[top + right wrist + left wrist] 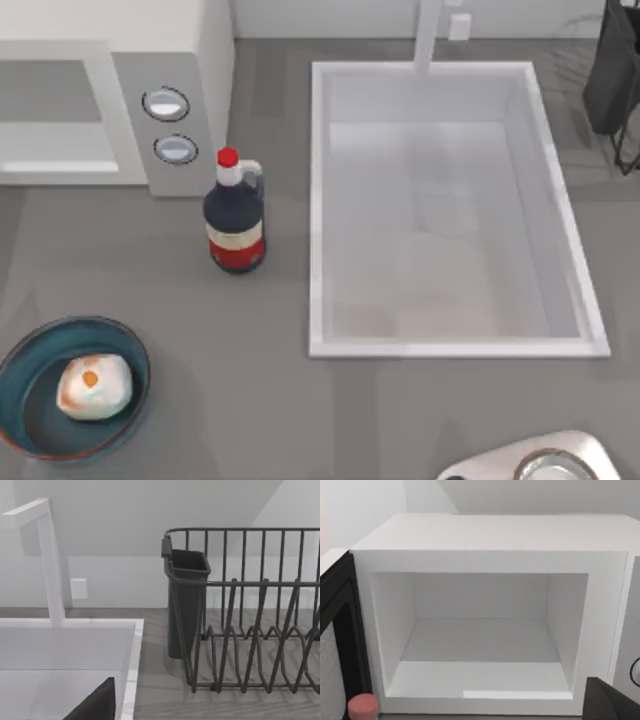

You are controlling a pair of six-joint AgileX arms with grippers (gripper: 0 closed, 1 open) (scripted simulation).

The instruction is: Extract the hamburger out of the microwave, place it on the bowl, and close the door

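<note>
1. hamburger (92, 386): whitish lump with an orange spot on top, lying inside the bowl at the counter's near left corner; no fingers near it in the top view.
2. bowl (22, 368): shallow teal-blue with a reddish-brown rim, standing on the grey counter (260, 400), well apart from the microwave.
3. microwave (195, 40): white box at the far left of the counter; the grey panel with two round knobs (167, 103) faces forward. in the left wrist view the white cavity (480, 640) stands open and bare.
4. door (335, 645): swung open at the side of the cavity, dark frame and speckled window seen edge-on in the left wrist view.
5. bottle (235, 215): dark, red cap, red-and-white label, upright just in front of the knob panel, between microwave and sink.
6. sink (440, 210): large white basin with a white faucet (428, 35) at its far edge.
7. dish rack (250, 630): dark wire with a dark cup holder, right of the sink.
8. left gripper: faces the open cavity; a dark corner (612, 702) shows at the frame edge; cannot tell how the fingers stand.
9. right gripper: parked facing sink and rack; a dark corner (95, 705) shows; fingers' state cannot be told.
</note>
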